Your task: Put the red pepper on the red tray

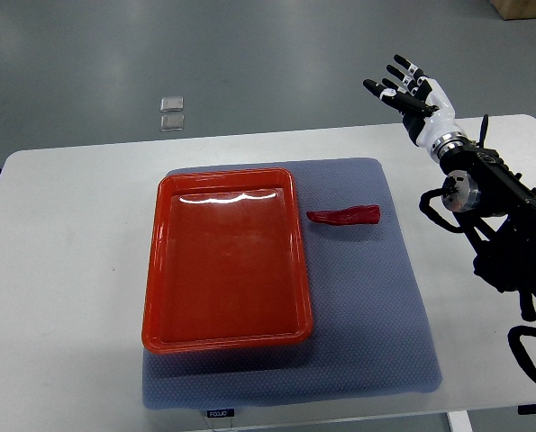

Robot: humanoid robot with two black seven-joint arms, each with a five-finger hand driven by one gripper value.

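A long red pepper [344, 216] lies on the blue-grey mat [376, 306], just right of the red tray [159, 261]. The tray is rectangular, glossy and has nothing in it. My right hand [404, 88] is raised beyond the table's far right corner, fingers spread and holding nothing, well up and to the right of the pepper. Its black arm [502, 216] comes in from the right edge. A bit of the left arm shows at the left edge.
The mat lies on a white table [60, 270] whose far edge runs just behind the tray. Two small clear squares [171, 112] lie on the grey floor beyond the table. A brown box corner [524, 7] shows at the top right.
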